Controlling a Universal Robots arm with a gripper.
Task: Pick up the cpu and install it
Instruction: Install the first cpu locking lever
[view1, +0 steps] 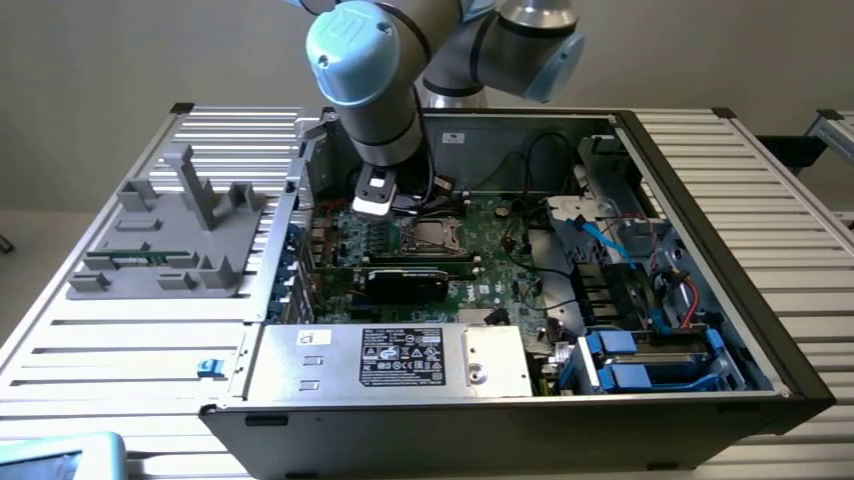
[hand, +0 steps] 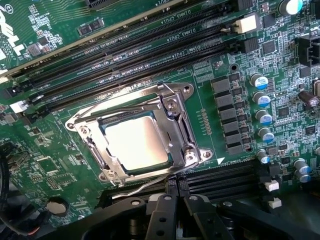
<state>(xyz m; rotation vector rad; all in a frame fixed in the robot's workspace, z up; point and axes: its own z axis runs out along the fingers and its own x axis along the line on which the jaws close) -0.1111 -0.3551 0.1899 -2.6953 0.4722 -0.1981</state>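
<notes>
**Fig.** The cpu (hand: 136, 142) lies flat inside the socket frame (hand: 172, 107), and its bright lid shows through the frame's window. My gripper (hand: 175, 202) hangs just beside the frame, on the side where a thin wire lever (hand: 145, 184) runs along it. Its jaws are closed together and hold nothing.

**Step in hand, as I judge it:** closing the socket's wire lever.
- The lid should sit level with the frame on all four sides.
- The chip's marked corner should match the white triangle (hand: 220, 160) printed just off one corner of the frame.
- Any touch from me on the chip should come straight down and be light. A sideways nudge would probably harm the contacts beneath.

Glare on the lid washes out its edges, so I cannot tell whether the frame clamps the chip or merely surrounds it.

**Wrist view:** shows the seating, the frame's screws and the triangle.

**Exterior view:** shows my arm (view1: 380, 90) reaching down into the computer case (view1: 534, 440) to the frame. The power supply (view1: 387, 355) sits nearer the camera than the frame. A grey fixture (view1: 174, 235) stands outside the case, well apart from the frame toward the exterior view's left.
</notes>
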